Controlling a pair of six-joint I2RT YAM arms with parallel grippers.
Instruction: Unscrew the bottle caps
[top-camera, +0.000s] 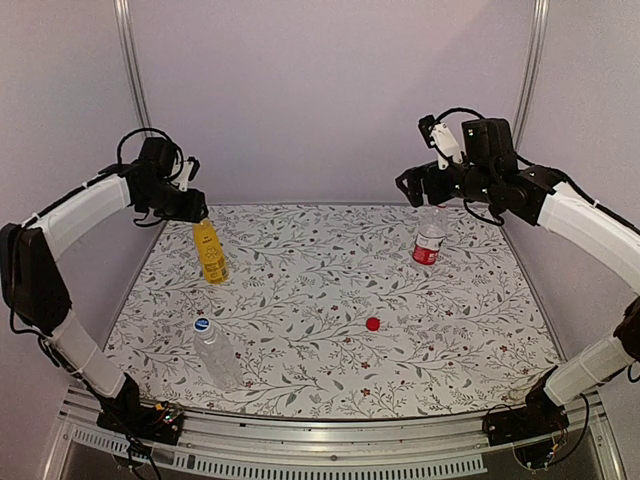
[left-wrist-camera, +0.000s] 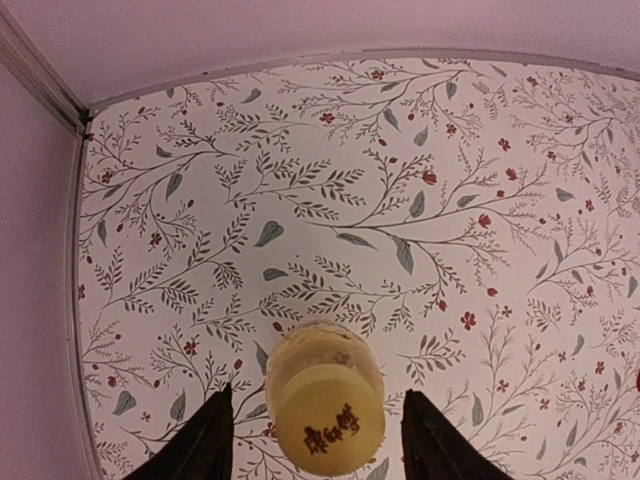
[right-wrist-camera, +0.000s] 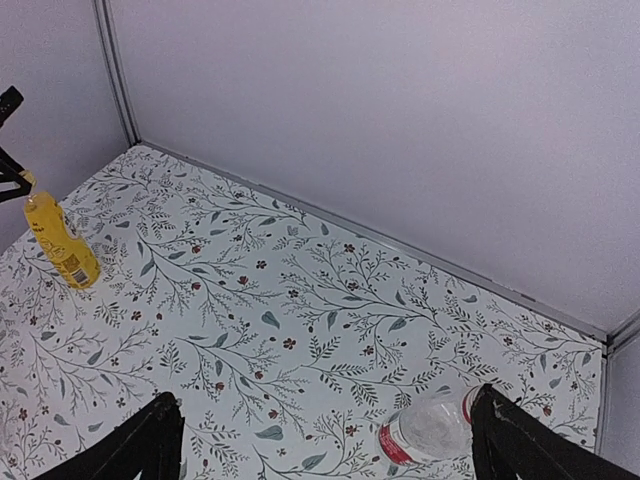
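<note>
The bottle of yellow-orange liquid (top-camera: 210, 253) stands upright at the back left. My left gripper (top-camera: 197, 215) is at its top. In the left wrist view its yellow cap (left-wrist-camera: 330, 420) sits between my left gripper's (left-wrist-camera: 317, 395) black fingers (left-wrist-camera: 205, 445), with a gap showing on each side. The red-labelled clear bottle (top-camera: 429, 243) stands at the back right with a red cap on its neck. My right gripper (top-camera: 425, 190) hovers open above it, the bottle (right-wrist-camera: 425, 432) close to its right finger. A red cap (top-camera: 373, 323) lies loose on the mat. The clear unlabelled bottle (top-camera: 216, 352) wears a blue cap (top-camera: 202, 324).
A floral mat (top-camera: 320, 290) covers the table, with pale walls on three sides and a metal rail (top-camera: 330, 430) along the near edge. The yellow-orange bottle (right-wrist-camera: 62, 243) also shows far left in the right wrist view.
</note>
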